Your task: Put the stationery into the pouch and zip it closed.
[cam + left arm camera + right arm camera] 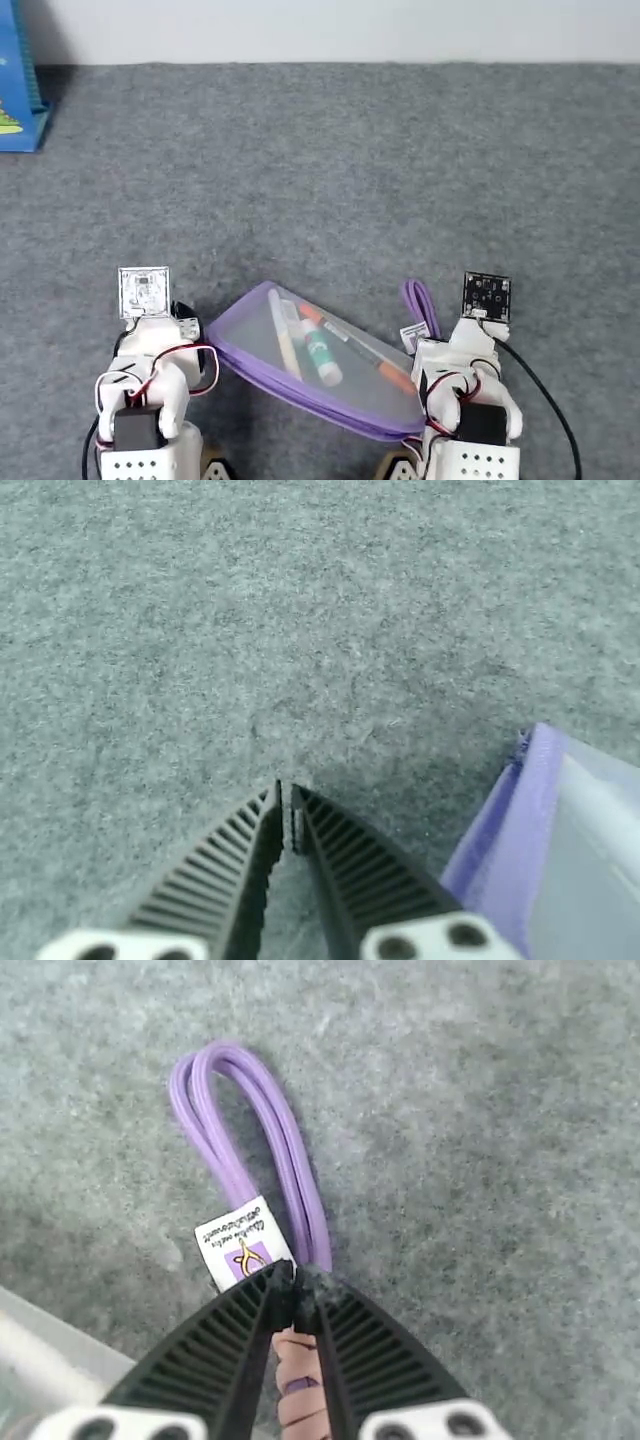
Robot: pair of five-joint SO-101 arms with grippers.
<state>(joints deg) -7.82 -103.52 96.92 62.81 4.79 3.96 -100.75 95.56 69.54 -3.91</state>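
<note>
**Entry: pouch loaded, both arms parked at its ends**

Item 1, pouch (pixel 250 340). We record a translucent pouch with purple trim, lying flat and slantwise on the grey carpet (pixel 350 170) between the two arms. Laid this way, each end is in reach of one arm, which suits holding one end while the zip is drawn. We cannot tell from above whether the zip is fully shut.

Item 2, stationery. A white pen (pixel 283 335), a green-and-white marker (pixel 322 358) and an orange pen (pixel 385 370) all lie inside the pouch walls; we judge the loading step done.

Item 3, left gripper (pixel 290 805). The jaws are closed on nothing, tips meeting above bare carpet, just beside the pouch's purple corner (pixel 520 810). We read this as a rest pose.

Item 4, right gripper (pixel 295 1295). The jaws are pressed together at the root of the purple loop strap (pixel 292 1165), beside its white label (pixel 243 1240). We cannot tell whether they pinch the strap. The strap trails away from the pouch's end, as it might after a pull along the zip line.

Item 5, blue box (pixel 18 90). It stands at the far edge, well apart from the work.
</note>
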